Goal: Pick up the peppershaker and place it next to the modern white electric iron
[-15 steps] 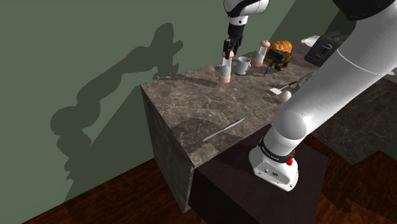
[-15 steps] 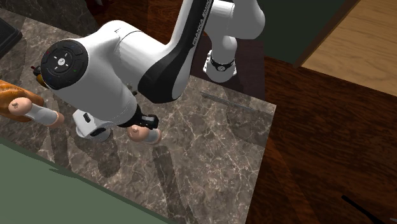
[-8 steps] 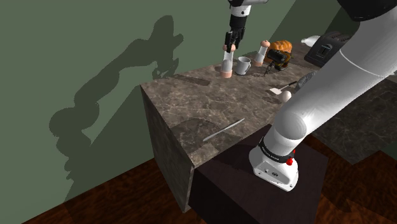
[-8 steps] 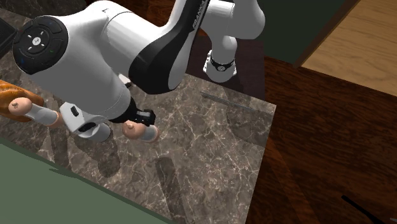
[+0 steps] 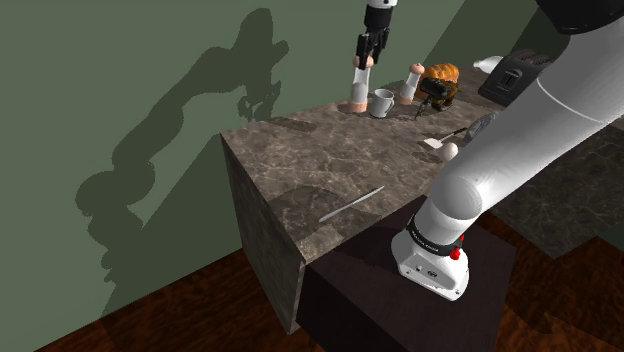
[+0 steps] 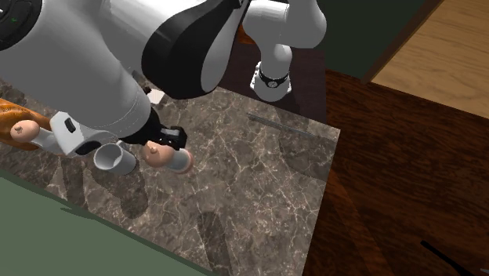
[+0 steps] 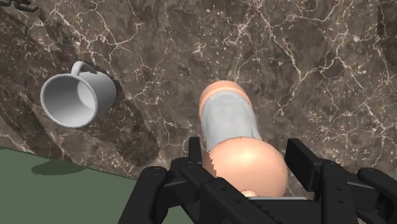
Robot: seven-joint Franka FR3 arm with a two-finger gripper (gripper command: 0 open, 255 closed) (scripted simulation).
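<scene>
While the claw is clamped on the rounded peach top of the peppershaker, the shaker hangs upright under it. Body is pale grey, base is peach. In the shoulder view the base looks just clear of the tabletop, but I can't say for certain.

- Location: far end of the dark marble tabletop, close to the green wall.
- Wrist view: both black fingers press the top from either side, with the body pointing away toward the marble.
- Grey mug stands just beside the shaker, apart from it, with its opening up.
- Second shaker, same colours, stands upright past the mug. An orange-brown bread-like item sits next to it.
- Thin metal rod lies flat near the tabletop's front edge, well apart from the shaker.
- White shape sits at the far right end, beside a black appliance. It is partly behind the appliance, so I can't tell what it is.
- Dark stand sits on a wooden floor.
</scene>
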